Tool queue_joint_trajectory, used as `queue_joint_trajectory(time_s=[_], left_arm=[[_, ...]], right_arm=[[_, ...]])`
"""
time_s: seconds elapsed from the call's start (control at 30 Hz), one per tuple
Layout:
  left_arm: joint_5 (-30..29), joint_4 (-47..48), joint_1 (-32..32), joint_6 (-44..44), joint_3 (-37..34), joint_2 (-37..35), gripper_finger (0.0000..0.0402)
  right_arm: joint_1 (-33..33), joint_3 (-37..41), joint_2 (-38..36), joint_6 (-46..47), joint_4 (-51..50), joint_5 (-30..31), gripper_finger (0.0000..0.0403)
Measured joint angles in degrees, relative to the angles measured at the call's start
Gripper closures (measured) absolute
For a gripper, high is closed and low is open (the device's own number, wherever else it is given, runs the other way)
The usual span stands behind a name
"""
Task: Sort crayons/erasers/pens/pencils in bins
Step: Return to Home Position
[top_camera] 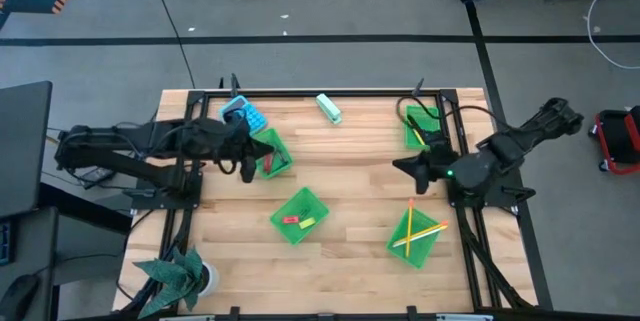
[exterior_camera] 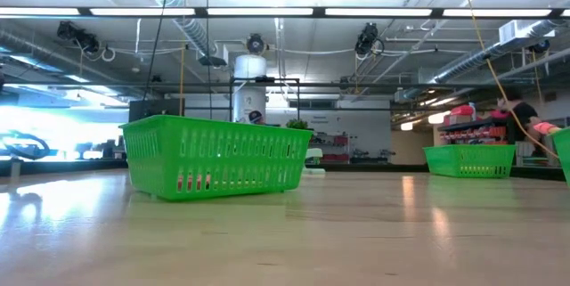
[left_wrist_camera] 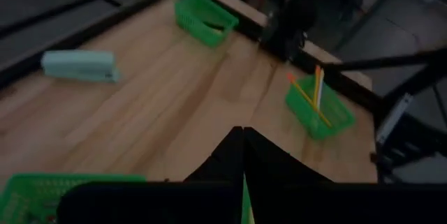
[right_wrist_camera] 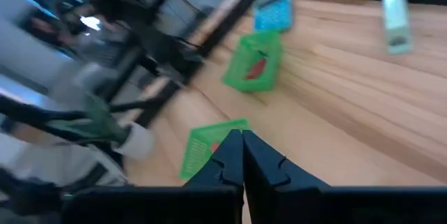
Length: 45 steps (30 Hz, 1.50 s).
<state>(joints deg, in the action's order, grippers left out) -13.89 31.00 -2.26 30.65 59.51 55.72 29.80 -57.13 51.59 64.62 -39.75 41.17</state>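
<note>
- Wooden table (top_camera: 350, 161) carries four green bins (top_camera: 300, 215).
- Left gripper (top_camera: 246, 168), fingers closed and empty, hovers just beside the crayons (top_camera: 272, 161) bin.
- Right gripper (top_camera: 398, 164), closed, empty, sits between the pens (top_camera: 422, 126) bin and the pencils (top_camera: 415, 231) bin.

Grey floor (top_camera: 330, 1) surrounds the wooden table (top_camera: 350, 176); long ceiling lights (exterior_camera: 258, 12) glow overhead.

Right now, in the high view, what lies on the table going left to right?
Blue calculator → bin of crayons → bin of erasers → teal-and-white block → bin of pencils.
</note>
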Motion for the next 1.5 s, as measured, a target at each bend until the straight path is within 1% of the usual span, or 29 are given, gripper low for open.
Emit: queue_joint_trajectory(time_s=[0.07,0.13,0.27,0.3,0.4,0.5,0.57,0.67,0.73,0.77,0.83,0.93,1.03,1.1,1.17,1.3,1.4,1.5], left_arm=[[-3.62,-1.51,-1.64,0.65,-0.02,0.02,0.0382],[-5.89,-3.4,-2.84,0.66,-0.02,0.12,0.0383],[-6.42,-5.95,-3.52,0.95,-0.39,0.97,0.0395],[-6.45,-8.43,-3.52,2.11,-1.31,1.14,0.0394],[-5.17,-15.72,-3.52,5.32,-7.89,0.24,0.0388],[-2.65,-26.21,-3.5,11.98,-17.7,-1.65,0.0394],[-1.1,-33.75,-3.47,17.08,-24.76,-2.86,0.0396],[0.75,-44.51,-2.87,23.68,-32.71,-5.17,0.0389],[3.09,-47.4,-1.87,26.42,-36.09,-7.04,0.0386],[4.59,-47.12,-1.1,27.35,-37.38,-8.27,0.0385],[7.09,-46.88,0.89,27.71,-39.46,-10.97,0.0389],[8.98,-46.83,4.16,29.28,-42.96,-15.88,0.0395],[10.27,-46.63,7.01,30.68,-46.61,-21.54,0.039],[10.58,-46.57,8.05,31.21,-49.07,-25.55,0.0383],[10.46,-46.39,8.87,31.89,-51.47,-29.24,0.0381],[8.04,-45.88,9.73,32.78,-55.28,-35.37,0.0394],[7.55,-44.05,10.15,33.34,-56.99,-38.24,0.0392],[7.52,-39.93,10.2,34.64,-57.48,-39.86,0.0384]], right_arm=[[-0.7,6.5,-5.0,-2.9,7.31,-0.29,0.0396],[-1.35,12.75,-9.57,-3.72,12.51,-0.53,0.0396],[-1.41,23.64,-16.46,-0.51,20.07,-0.79,0.0396],[-1.41,25.95,-17.81,0.67,21.92,-0.83,0.0396],[-2.22,31.56,-21.03,3.24,26.92,-0.83,0.0396],[-4.8,35.77,-23.85,7.29,27.14,-0.96,0.0397],[-7.1,38.36,-25.42,10.57,27.4,-2.75,0.0397],[-9.6,41.42,-26.27,13.04,30.54,-10.88,0.0397],[-9.92,42.37,-26.24,12.78,32.6,-15.82,0.0397],[-9.84,42.39,-26.2,12.09,33.33,-16.66,0.0397],[-9.79,42.37,-26.41,10.05,33.52,-16.59,0.0397],[-10.27,42.37,-26.7,8.47,33.0,-12.86,0.0397],[-13.3,42.37,-26.95,8.75,31.84,-10.17,0.0397],[-16.28,42.37,-27.01,8.81,30.54,-10.71,0.0397],[-20.17,42.37,-27.01,8.87,28.55,-13.81,0.0397],[-29.55,42.37,-26.97,7.21,25.72,-26.37,0.0397],[-36.12,42.37,-26.97,4.09,26.18,-35.8,0.0398],[-41.46,42.37,-26.97,1.3,26.38,-42.35,0.0398]])
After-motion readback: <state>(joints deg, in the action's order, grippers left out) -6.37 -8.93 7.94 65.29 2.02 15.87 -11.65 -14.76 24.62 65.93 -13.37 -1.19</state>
